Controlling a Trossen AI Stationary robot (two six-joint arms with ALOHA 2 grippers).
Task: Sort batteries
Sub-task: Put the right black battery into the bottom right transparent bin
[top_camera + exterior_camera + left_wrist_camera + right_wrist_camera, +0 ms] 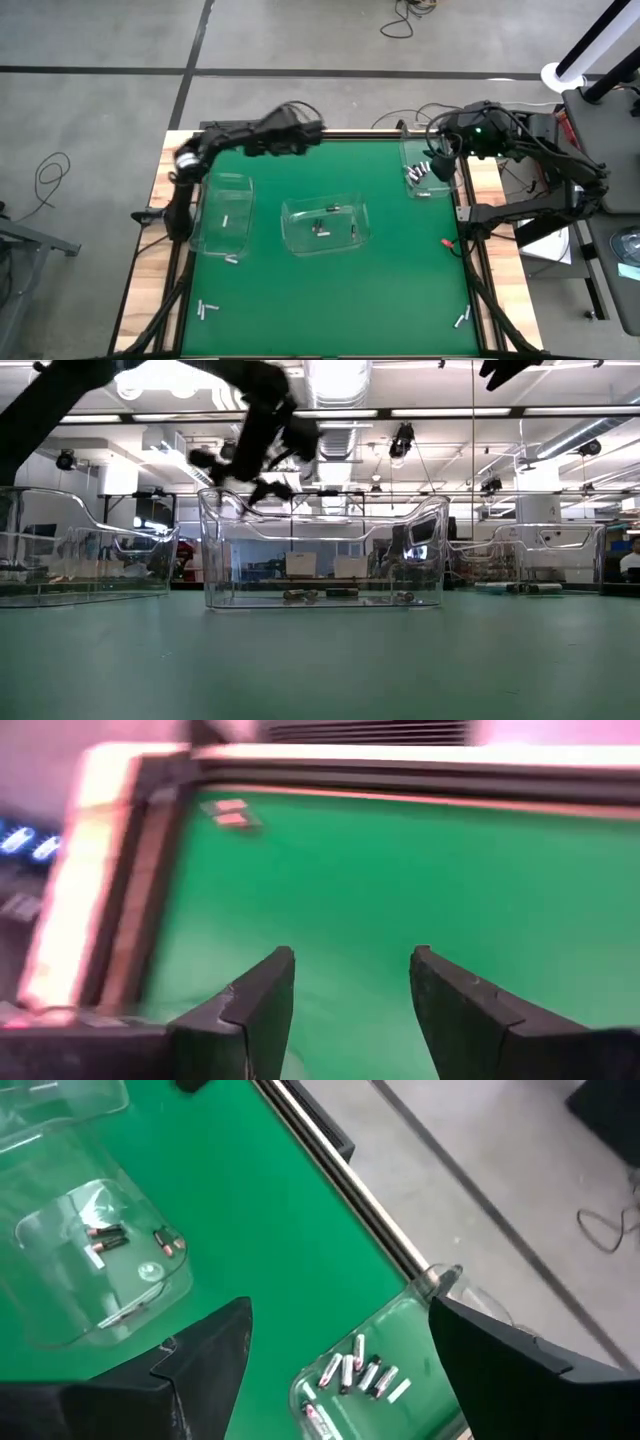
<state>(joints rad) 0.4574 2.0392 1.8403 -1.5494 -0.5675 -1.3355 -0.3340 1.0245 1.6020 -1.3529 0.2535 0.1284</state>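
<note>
Three clear plastic bins stand on the green mat: a left bin [225, 210], a middle bin [325, 222] and a right bin [425, 172]. Batteries lie in the middle bin [108, 1237] and several in the right bin [358, 1374]. Loose batteries rest on the mat near the left bin [232, 259], at the near left [208, 310] and at the near right [461, 320]. My left gripper [350, 982] is open above the mat's far edge, with nothing between its fingers. My right gripper [340, 1335] is open, high above the right bin.
A small red object [447, 242] lies on the mat by the right edge. A dark raised frame [462, 215] borders the mat. Open mat [330, 300] lies between the bins and the near edge.
</note>
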